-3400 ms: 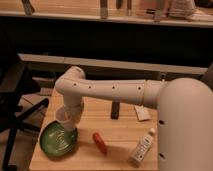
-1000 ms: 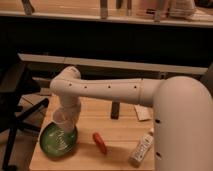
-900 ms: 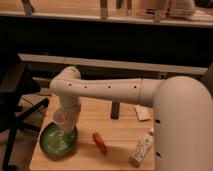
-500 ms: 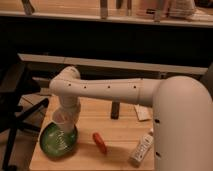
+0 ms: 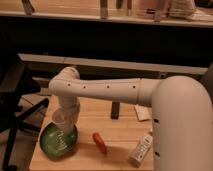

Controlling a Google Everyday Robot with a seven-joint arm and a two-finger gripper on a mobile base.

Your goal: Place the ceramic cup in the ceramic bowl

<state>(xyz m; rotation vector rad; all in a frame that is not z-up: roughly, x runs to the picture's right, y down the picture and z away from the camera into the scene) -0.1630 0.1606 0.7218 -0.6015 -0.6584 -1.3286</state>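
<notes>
- Camera view: pincer (image 5: 65,121) sits at the arm's low end, over the worktop's (image 5: 120,131) left part, letting go of the ceramic cup (image 5: 59,117); cup is aloft w/ rim roughly upward.
- Key relation: ceramic bowl (image 5: 47,145) lies directly below cup & pincer, slightly toward the front-left; cup looks just above the bowl's inside, contact unclear.
- Judged next move: finish the release, then withdraw.
- Red-orange thing (image 5: 99,142) & bottle (image 5: 141,149) lie to the right, apart from the bowl.
</notes>
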